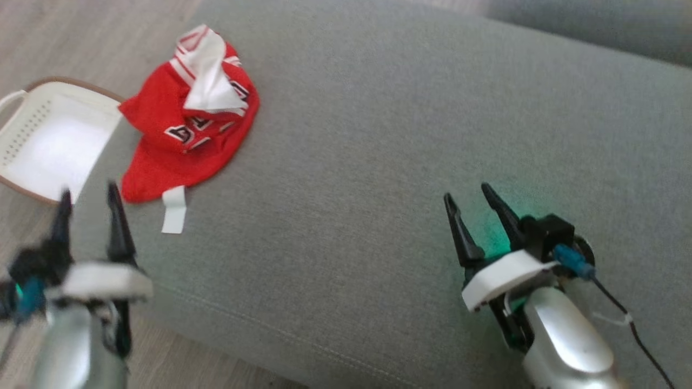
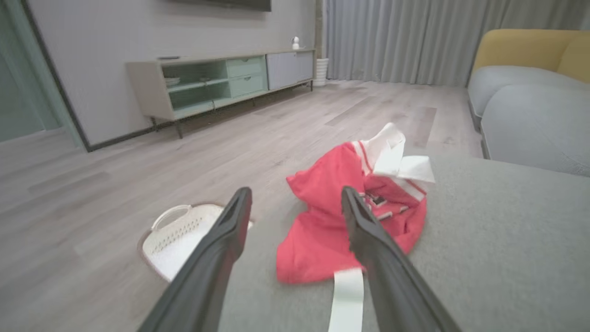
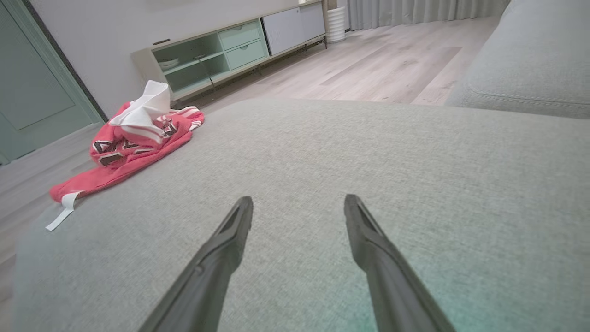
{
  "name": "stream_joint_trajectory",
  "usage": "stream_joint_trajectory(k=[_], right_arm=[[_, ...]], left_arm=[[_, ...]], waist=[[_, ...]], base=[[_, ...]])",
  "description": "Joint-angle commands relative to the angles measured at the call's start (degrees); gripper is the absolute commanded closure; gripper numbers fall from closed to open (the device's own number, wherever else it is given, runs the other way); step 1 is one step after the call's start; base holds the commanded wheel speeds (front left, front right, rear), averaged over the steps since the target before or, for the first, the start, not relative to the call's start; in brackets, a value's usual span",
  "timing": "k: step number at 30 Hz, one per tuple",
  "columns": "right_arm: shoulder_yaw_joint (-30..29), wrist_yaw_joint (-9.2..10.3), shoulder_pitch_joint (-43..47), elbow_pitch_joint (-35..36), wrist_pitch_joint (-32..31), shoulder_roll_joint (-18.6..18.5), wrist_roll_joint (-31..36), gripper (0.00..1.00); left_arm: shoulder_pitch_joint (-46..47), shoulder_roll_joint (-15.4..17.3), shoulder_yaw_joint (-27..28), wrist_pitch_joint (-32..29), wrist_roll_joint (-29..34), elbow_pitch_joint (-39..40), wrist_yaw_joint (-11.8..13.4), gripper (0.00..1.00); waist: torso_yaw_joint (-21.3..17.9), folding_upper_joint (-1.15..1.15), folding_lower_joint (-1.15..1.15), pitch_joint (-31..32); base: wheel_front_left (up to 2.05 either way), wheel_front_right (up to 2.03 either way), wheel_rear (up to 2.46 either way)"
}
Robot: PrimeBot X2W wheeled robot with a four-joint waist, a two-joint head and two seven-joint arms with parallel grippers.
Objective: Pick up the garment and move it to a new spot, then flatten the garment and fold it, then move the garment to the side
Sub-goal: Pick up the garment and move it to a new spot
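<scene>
Near the left edge of the grey cushion (image 1: 389, 140) lies the garment (image 1: 178, 140), a crumpled red-and-white jersey with a white strip (image 1: 174, 210) trailing toward the robot. Left hand (image 1: 88, 192), spread wide and empty, hangs just short of it; right hand (image 1: 466, 192), equally wide, hovers well apart. Better to pinch a thick red fold than the loose strip, which would likely slip. Some cloth may overhang toward the basket (image 1: 21, 135); blur hides it.

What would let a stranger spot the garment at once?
Start at the broad grey fabric cushion. At its edge, beside the white perforated plastic basket, lies a crumpled red jersey. White trim, dark lettering and a loose white strap set it apart.
</scene>
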State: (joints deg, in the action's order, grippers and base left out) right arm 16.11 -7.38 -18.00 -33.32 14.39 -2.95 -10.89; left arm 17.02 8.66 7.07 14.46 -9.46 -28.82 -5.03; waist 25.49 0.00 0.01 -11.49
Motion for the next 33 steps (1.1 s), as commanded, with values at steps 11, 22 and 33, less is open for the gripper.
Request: stream_joint_trajectory(k=[11,22,33], right_arm=[[0.6,-0.11,-5.7,4.8,0.6,0.1,4.3,0.0],[-0.6,-0.11,-7.6,6.0,0.6,0.1,6.2,0.0],[-2.2,-0.11,-7.0,5.5,0.6,0.1,4.9,0.0]], left_arm=[[24.1,11.2,-7.7,-0.6,-5.4,-16.3,-2.4,0.0],[29.9,15.8,-17.9,-4.4,-18.0,-27.2,-2.5,0.0],[33.5,17.3,-20.0,-0.1,-17.6,-32.4,-2.5,1.0]], waist=[[-7.9,0.0,-0.01,-11.1],[-12.4,0.0,-0.01,-15.3],[-13.9,0.0,-0.01,-12.9]], base=[[0.0,0.0,0.0],[0.0,0.0,0.0],[0.0,0.0,0.0]])
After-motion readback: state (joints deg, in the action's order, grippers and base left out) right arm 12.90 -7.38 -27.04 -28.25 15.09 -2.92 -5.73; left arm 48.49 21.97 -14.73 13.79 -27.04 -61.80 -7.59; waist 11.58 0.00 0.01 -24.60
